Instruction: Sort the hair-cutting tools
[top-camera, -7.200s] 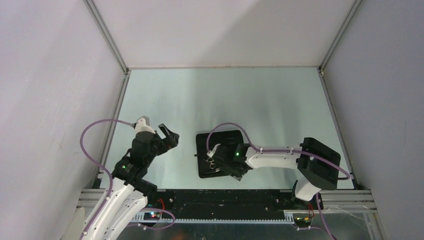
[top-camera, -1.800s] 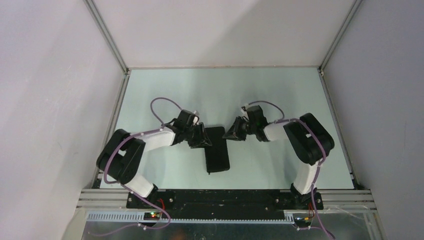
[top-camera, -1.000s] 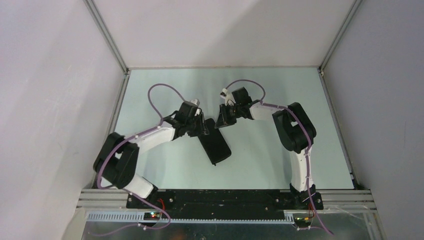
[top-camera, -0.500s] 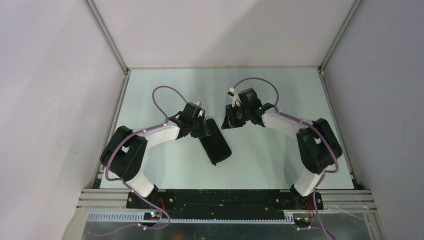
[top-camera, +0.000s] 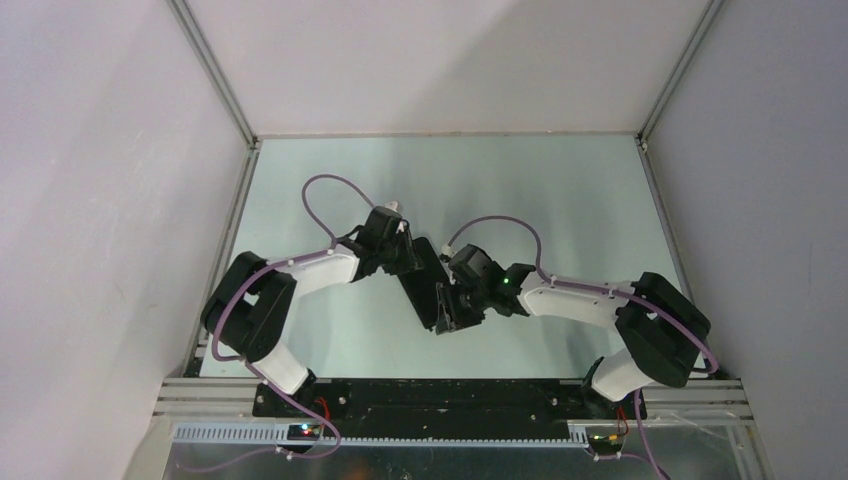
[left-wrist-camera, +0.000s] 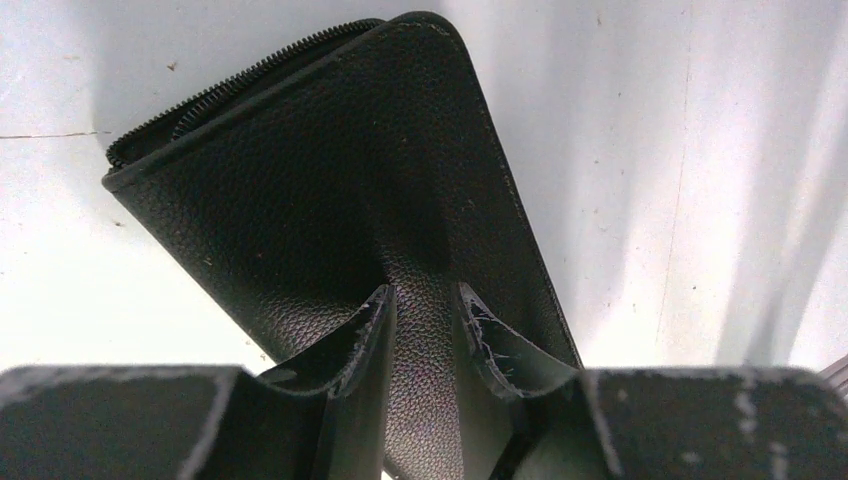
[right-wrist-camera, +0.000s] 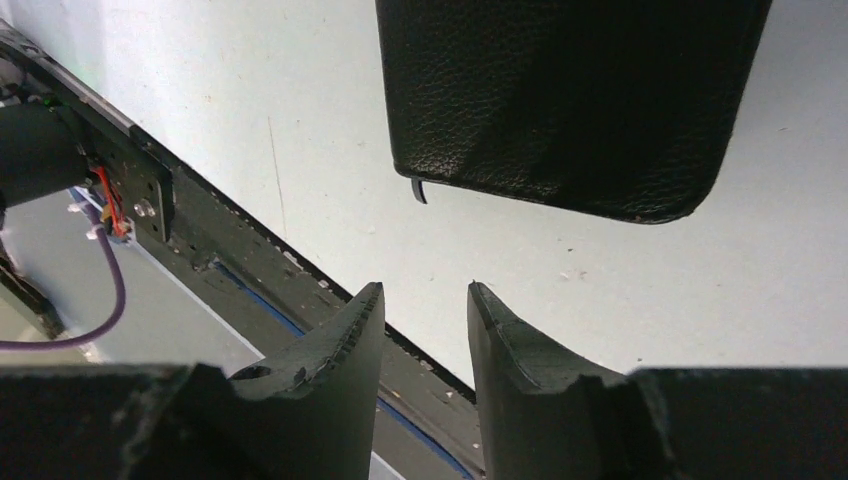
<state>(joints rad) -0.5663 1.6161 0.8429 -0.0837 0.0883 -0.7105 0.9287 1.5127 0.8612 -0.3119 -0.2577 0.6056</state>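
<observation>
While the left pincer (left-wrist-camera: 420, 315) is over the closed zip case (left-wrist-camera: 340, 190), the right pincer (right-wrist-camera: 425, 330), part-open and empty, hovers beside its corner.

The right hand (right-wrist-camera: 425, 310) is hovering with fingers parted above the pale worktop (right-wrist-camera: 300, 130), just short of a black zip case (right-wrist-camera: 570, 100).

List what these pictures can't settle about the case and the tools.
- Scissors and comb: in no view; the shut black case may hide them.
- Left gripper: left wrist view, fingers over the case; contact unclear.
- Zip pull: right wrist view, mostly hidden under the case's edge.
- Right gripper: top view, its arm hides the fingers.
</observation>
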